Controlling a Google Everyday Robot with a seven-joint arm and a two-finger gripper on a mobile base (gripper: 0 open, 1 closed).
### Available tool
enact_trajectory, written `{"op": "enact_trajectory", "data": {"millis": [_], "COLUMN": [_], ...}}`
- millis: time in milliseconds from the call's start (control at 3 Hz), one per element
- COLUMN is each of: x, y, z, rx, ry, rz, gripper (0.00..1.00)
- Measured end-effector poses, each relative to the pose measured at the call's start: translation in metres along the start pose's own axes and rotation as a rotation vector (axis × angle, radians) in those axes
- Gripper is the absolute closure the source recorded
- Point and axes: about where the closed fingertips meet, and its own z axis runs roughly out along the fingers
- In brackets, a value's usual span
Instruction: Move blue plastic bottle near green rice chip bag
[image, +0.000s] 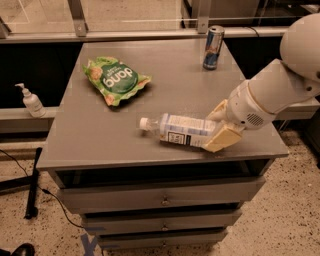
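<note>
Near the front right edge of the grey table (95, 140), the clear plastic bottle with a white cap and a pale blue-and-white label (182, 130) lies on its side. Its cap points left toward the table's middle and its base points right. The cream-coloured gripper (210, 133) sits at that base end, set about the bottle's bottom, at the end of a thick white arm (270, 95) that reaches in from the right. Whether the gripper is clamped on the bottle or merely set loosely around it, I cannot tell.

The crinkly light-green snack bag with a dark green round logo and orange chip pictures (115, 79) lies flat on the back left part of the table, well apart from the bottle, with bare tabletop between them. A blue-and-silver drink can (213, 47) stands upright near the back right corner. Left of the table, on a lower ledge, stands a small white pump bottle (31, 100). Grey drawers (162, 200) stack beneath the tabletop.
</note>
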Motion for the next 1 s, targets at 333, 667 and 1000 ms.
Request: {"op": "enact_trajectory", "data": {"millis": [333,667,1000], "x": [-0.001,-0.009,-0.02], "y": [-0.015,-0.063,-0.102], "z": [-0.008,-0.039,-0.06], "rx": [0.034,0.143,0.233], "ry": [0.004,0.021,0.034], "rz": [0.014,0.045,0.076], "gripper": [0.87,1.0,1.0]}}
